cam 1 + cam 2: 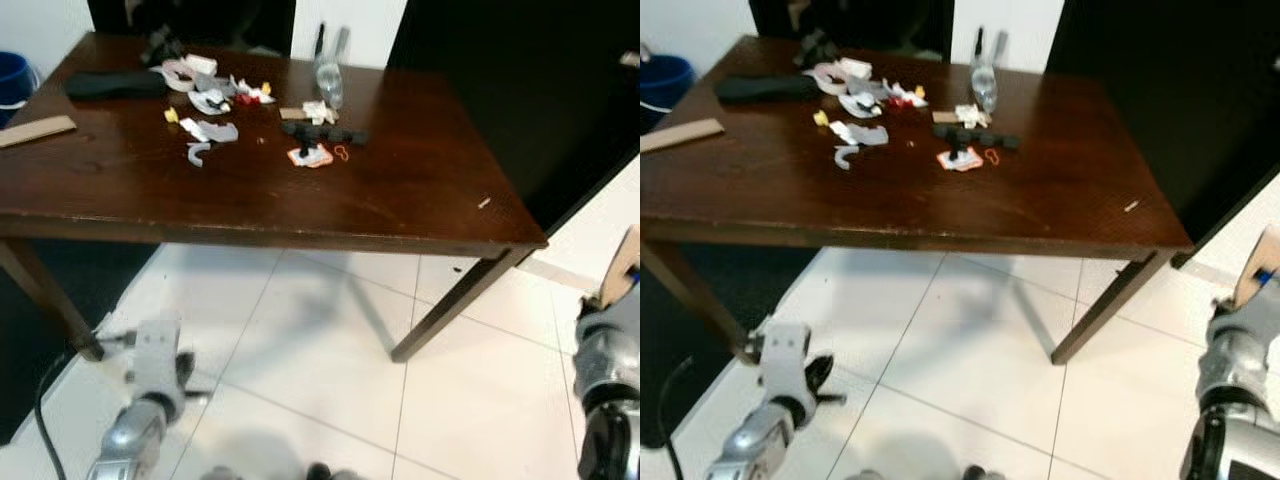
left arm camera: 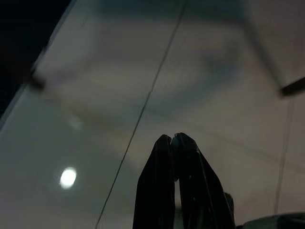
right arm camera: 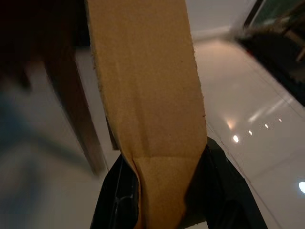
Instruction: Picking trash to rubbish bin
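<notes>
A strip of brown cardboard (image 3: 147, 105) is pinched between the two black fingers of the right hand (image 3: 162, 191), which is held low, beside the near right corner of a dark brown wooden surface (image 1: 330, 205). The same strip (image 1: 625, 262) is seen poking up above the silver right arm at the edge of the head view. The left hand (image 2: 174, 143) is held low too, over the white floor tiles (image 1: 310, 340), and its two fingers are pressed together with nothing between them. Far ahead of both hands, up on the surface, a pile of small trash (image 1: 215, 100) is spread out: white scraps, a red bit and a yellow bit. Next to that pile, a row of small black pieces (image 1: 325, 132) and an orange and white scrap (image 1: 311, 155) are seen. A clear plastic bottle (image 1: 329, 82) is standing behind them, near the far edge. A long black thing (image 1: 115, 85) is lying on the far left side, and a pale wooden strip (image 1: 38, 130) is lying at the left edge. A tiny white bit (image 1: 484, 203) is lying alone near the right edge. Past the far left corner of the surface, a blue bin (image 1: 15, 80) is seen by the white wall. The door behind the surface on the right is very dark.
</notes>
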Available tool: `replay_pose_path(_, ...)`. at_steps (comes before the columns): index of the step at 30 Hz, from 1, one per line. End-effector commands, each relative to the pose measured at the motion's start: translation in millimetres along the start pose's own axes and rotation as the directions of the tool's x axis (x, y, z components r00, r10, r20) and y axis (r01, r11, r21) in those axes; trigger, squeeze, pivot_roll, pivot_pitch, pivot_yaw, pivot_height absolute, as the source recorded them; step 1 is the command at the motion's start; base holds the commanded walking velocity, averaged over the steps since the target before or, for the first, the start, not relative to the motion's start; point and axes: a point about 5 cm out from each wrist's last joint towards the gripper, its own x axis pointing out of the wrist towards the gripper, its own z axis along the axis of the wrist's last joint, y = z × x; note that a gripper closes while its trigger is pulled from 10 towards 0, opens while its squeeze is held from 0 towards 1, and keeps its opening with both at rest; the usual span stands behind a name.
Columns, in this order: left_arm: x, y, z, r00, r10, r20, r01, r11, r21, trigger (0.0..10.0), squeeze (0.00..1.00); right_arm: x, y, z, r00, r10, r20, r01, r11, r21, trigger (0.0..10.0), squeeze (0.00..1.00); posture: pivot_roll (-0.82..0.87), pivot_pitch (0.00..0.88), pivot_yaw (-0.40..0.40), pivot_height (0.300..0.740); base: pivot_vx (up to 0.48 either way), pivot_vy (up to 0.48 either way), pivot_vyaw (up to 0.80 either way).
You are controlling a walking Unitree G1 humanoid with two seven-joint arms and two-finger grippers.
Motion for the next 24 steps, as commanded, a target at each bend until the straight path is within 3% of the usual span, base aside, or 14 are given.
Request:
replay_pose_path(1, -5.3, 0.0, -31.5, 0.995, 0.014, -0.103, -0.014, 1.000, -0.004, 10.0, 0.00, -5.8, -10.1, -26.0, 0.996, -0.033, -0.088, 0.024, 0.995, -0.096, 10.0, 0.00, 0.20, 0.088, -0.118, 0.740, -0.296, 0.000, 0.00)
replay_pose_path(2, -5.3, 0.0, -31.5, 0.995, 0.014, -0.103, -0.014, 1.000, -0.004, 10.0, 0.00, -5.8, -10.1, -26.0, 0.996, -0.033, -0.088, 0.024, 0.995, -0.096, 10.0, 0.00, 0.20, 0.088, -0.118, 0.740, -0.296, 0.000, 0.00)
replay_pose_path(5, -20.1, 13.6, -76.4, 0.954, 0.103, -0.282, -0.113, 0.993, -0.022, 10.0, 0.00, -27.1, -6.7, -82.7, 0.962, -0.005, -0.275, -0.034, 0.990, -0.138, 10.0, 0.00, 0.21, 0.051, -0.125, 0.740, -0.090, 0.000, 0.00)
replay_pose_path(6, -20.1, 13.6, -76.4, 0.954, 0.103, -0.282, -0.113, 0.993, -0.022, 10.0, 0.00, -27.1, -6.7, -82.7, 0.962, -0.005, -0.275, -0.034, 0.990, -0.138, 10.0, 0.00, 0.21, 0.051, -0.125, 0.740, 0.000, 0.000, 0.00)
replay_pose_path(7, -30.9, 19.0, -96.9, 0.915, 0.149, -0.374, -0.166, 0.986, -0.015, 10.0, 0.00, -42.3, -1.1, -111.7, 0.928, 0.030, -0.373, -0.090, 0.985, -0.145, 10.0, 0.00, 0.22, 0.037, -0.128, 0.740, 0.000, 0.000, 0.00)
replay_pose_path(8, -36.1, 20.2, -105.5, 0.895, 0.163, -0.414, -0.186, 0.982, -0.015, 10.0, 0.00, -49.7, 3.3, -123.8, 0.910, 0.052, -0.412, -0.127, 0.979, -0.159, 10.0, 0.00, 0.22, 0.003, -0.135, 0.740, 0.000, 0.000, 0.00)
replay_pose_path(9, -36.1, 20.2, -105.5, 0.895, 0.163, -0.414, -0.186, 0.982, -0.015, 10.0, 0.00, -49.7, 3.3, -123.8, 0.910, 0.052, -0.412, -0.127, 0.979, -0.159, 10.0, 0.00, 0.22, 0.003, -0.135, 0.740, 0.000, 0.000, 0.00)
replay_pose_path(12, -53.7, 17.7, -132.0, 0.827, 0.181, -0.533, -0.231, 0.973, -0.027, 10.0, 0.00, -76.5, 26.4, -158.3, 0.836, 0.148, -0.529, -0.303, 0.928, -0.219, 10.0, 0.00, 0.23, 0.000, -0.134, 0.740, 0.000, 0.000, 0.00)
replay_pose_path(13, -53.7, 17.7, -132.0, 0.827, 0.181, -0.533, -0.231, 0.973, -0.027, 10.0, 0.00, -76.5, 26.4, -158.3, 0.836, 0.148, -0.529, -0.303, 0.928, -0.219, 10.0, 0.00, 0.23, 0.000, -0.134, 0.740, 0.000, 0.000, 0.00)
replay_pose_path(14, -58.8, 13.4, -140.6, 0.802, 0.176, -0.571, -0.235, 0.971, -0.030, 10.0, 0.00, -86.3, 36.7, -168.2, 0.802, 0.188, -0.566, -0.398, 0.876, -0.273, 10.0, 0.00, 0.24, 0.000, -0.135, 0.740, 0.000, 0.000, 0.00)
replay_pose_path(18, -62.8, 3.1, -150.1, 0.764, 0.150, -0.627, -0.198, 0.980, -0.007, 10.0, 0.00, -101.3, 43.8, -183.8, 0.742, 0.206, -0.638, -0.537, 0.753, -0.381, 10.0, 0.00, 0.27, 0.000, -0.141, 0.740, 0.000, 0.000, 0.00)
replay_pose_path(19, -62.8, 3.1, -150.1, 0.764, 0.150, -0.627, -0.198, 0.980, -0.007, 10.0, 0.00, -101.3, 43.8, -183.8, 0.742, 0.206, -0.638, -0.537, 0.753, -0.381, 10.0, 0.00, 0.27, 0.000, -0.141, 0.740, 0.000, 0.000, 0.00)
replay_pose_path(23, -54.0, -8.6, -146.2, 0.775, 0.116, -0.622, -0.101, 0.993, 0.059, 10.0, 0.00, -115.8, 54.6, -195.6, 0.653, 0.257, -0.712, -0.710, 0.536, -0.457, 10.0, 0.00, 0.28, 0.000, -0.145, 0.740, 0.000, 0.000, 0.00)
replay_pose_path(24, -54.0, -8.6, -146.2, 0.775, 0.116, -0.622, -0.101, 0.993, 0.059, 10.0, 0.00, -115.8, 54.6, -195.6, 0.653, 0.257, -0.712, -0.710, 0.536, -0.457, 10.0, 0.00, 0.28, 0.000, -0.145, 0.740, 0.000, 0.000, 0.00)
